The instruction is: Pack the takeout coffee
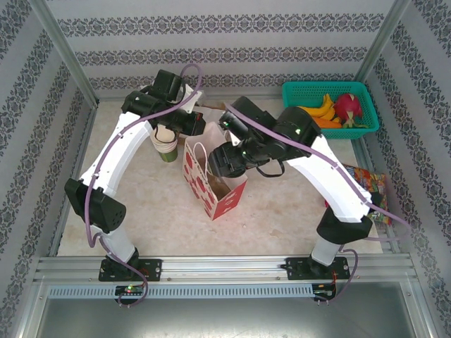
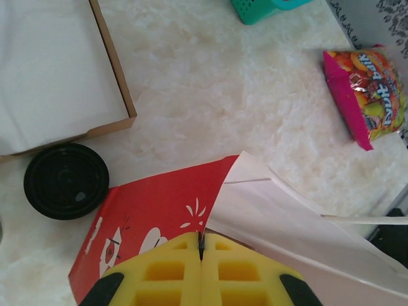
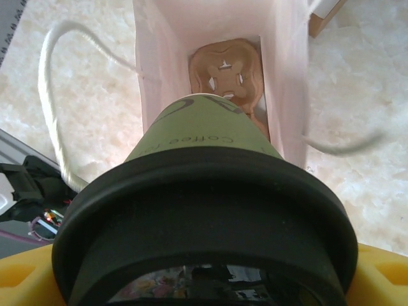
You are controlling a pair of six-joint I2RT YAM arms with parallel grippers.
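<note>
Now the right tool [image 3: 204, 287] is clamped on the cup [image 3: 204, 137], its yellow fingers [image 3: 382, 277] pressed to either side just under the cup's black lid. The cup hangs tilted over the open mouth of the bag [image 3: 150, 76], base pointing down into it, not yet inside. Down at the bottom of the bag lies a brown carrier [image 3: 226, 64], and a white cord handle [image 3: 51, 95] loops off to one side.

Over on the other side, the left tool [image 2: 201, 248] has its fingers together, pinching the top edge of the bag [image 2: 153, 204] right where the red printed face meets the white inner side. From above, the bag [image 1: 211, 186] stands upright mid-table [image 1: 148, 211] between the two arms, the left tool [image 1: 189, 125] at its far rim and the right tool [image 1: 227, 158] above its mouth.

Beside the bag sits a black lid [image 2: 65, 180], seen from the top; whether a cup is under it I cannot tell. It is just next to an open box [image 2: 115, 70]. A snack pack [image 2: 370, 95] and a basket [image 1: 331, 105] of fruit lie well apart to the right.
</note>
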